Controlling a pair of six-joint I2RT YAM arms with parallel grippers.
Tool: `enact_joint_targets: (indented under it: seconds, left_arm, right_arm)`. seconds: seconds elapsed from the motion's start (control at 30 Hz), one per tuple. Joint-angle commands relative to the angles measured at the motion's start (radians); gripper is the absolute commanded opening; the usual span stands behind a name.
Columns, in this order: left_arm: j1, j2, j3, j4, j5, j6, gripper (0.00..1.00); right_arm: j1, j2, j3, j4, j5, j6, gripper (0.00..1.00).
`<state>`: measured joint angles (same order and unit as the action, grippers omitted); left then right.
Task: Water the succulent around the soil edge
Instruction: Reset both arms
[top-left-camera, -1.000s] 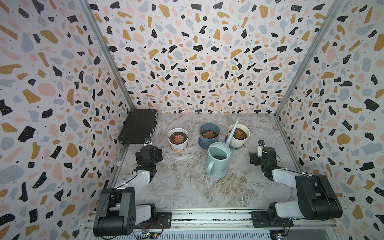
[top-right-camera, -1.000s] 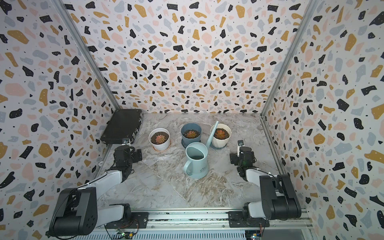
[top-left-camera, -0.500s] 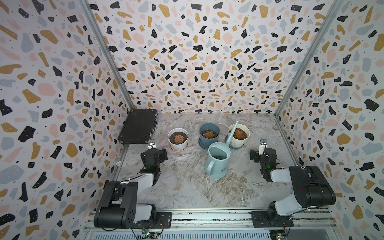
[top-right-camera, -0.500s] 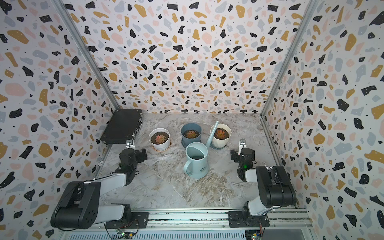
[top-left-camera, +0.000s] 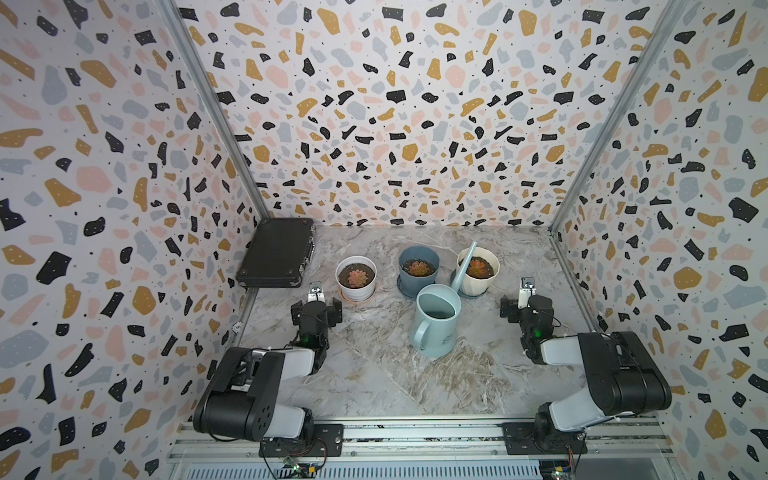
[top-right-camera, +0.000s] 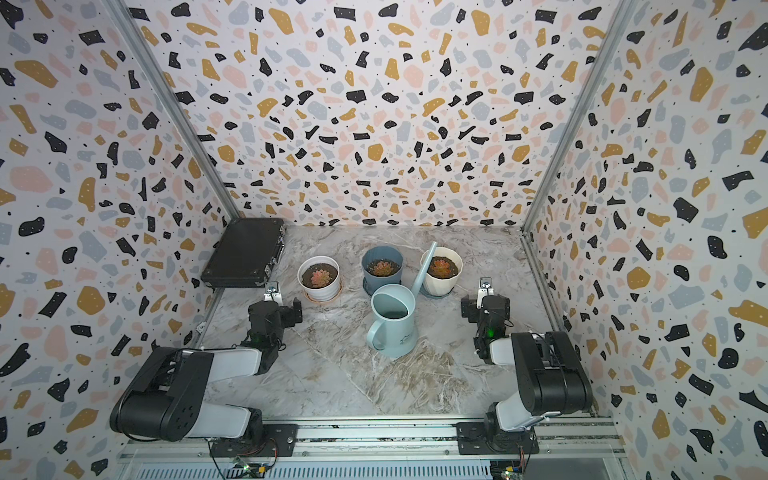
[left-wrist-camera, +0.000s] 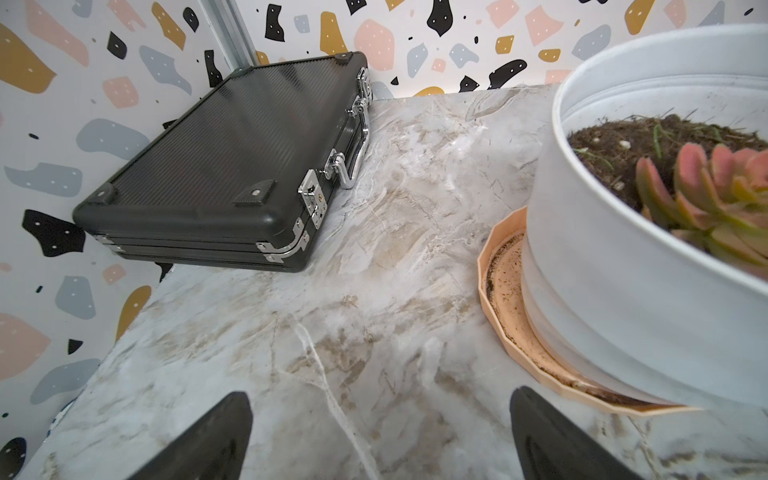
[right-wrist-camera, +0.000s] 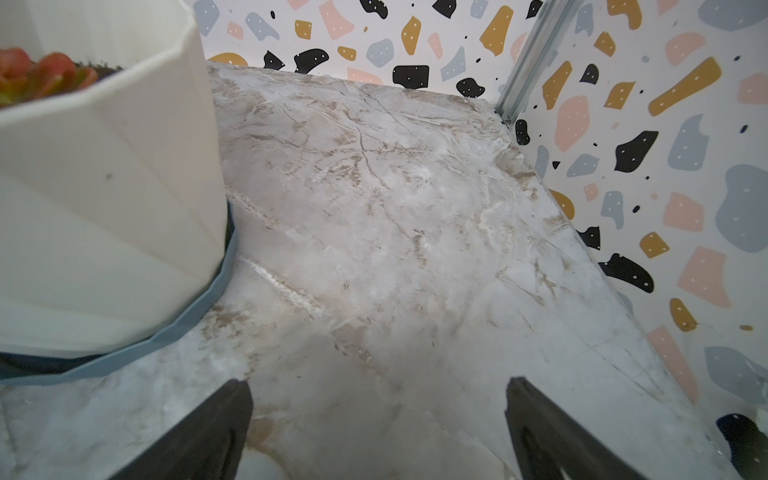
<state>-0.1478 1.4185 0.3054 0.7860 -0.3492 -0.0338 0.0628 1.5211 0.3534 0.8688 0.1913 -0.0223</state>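
Note:
Three potted succulents stand in a row: one in a white pot (top-left-camera: 356, 278) (left-wrist-camera: 623, 299) on a peach saucer, one in a blue pot (top-left-camera: 419, 266), one in a cream pot (top-left-camera: 478, 270) (right-wrist-camera: 104, 199) on a blue saucer. In front of the blue pot stands a light blue watering can (top-left-camera: 434, 320) (top-right-camera: 392, 322), upright, its spout reaching across the cream pot's rim. My left gripper (top-left-camera: 316, 309) (left-wrist-camera: 380, 411) hovers open just short of the white pot, holding nothing. My right gripper (top-left-camera: 527, 304) (right-wrist-camera: 378, 399) is open to the right of the can, beside the cream pot, also holding nothing.
A shut black case (top-left-camera: 276, 251) (left-wrist-camera: 216, 166) lies at the back left against the wall. Patterned walls close in the marble table (top-left-camera: 374, 374) on three sides. Both arm bases sit on the front rail (top-left-camera: 415, 432).
My left gripper has shifted a little to the right, toward the white pot. The right arm's elbow has folded back while its gripper stayed nearly in place. Can and pots have not moved.

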Motion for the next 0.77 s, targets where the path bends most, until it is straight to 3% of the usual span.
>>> enact_joint_targets:
  seconds: [0.0, 0.73]
  left_arm:
    - [0.001, -0.008, 0.009, 0.038, -0.011, 0.014, 0.99]
    - [0.002, -0.010, 0.011, 0.031, -0.008, 0.013, 0.99]
  right_arm:
    - [-0.004, -0.010, -0.007, 0.024, 0.006, 0.011, 1.00]
    - [-0.003, -0.010, -0.007, 0.025, 0.006, 0.011, 1.00]
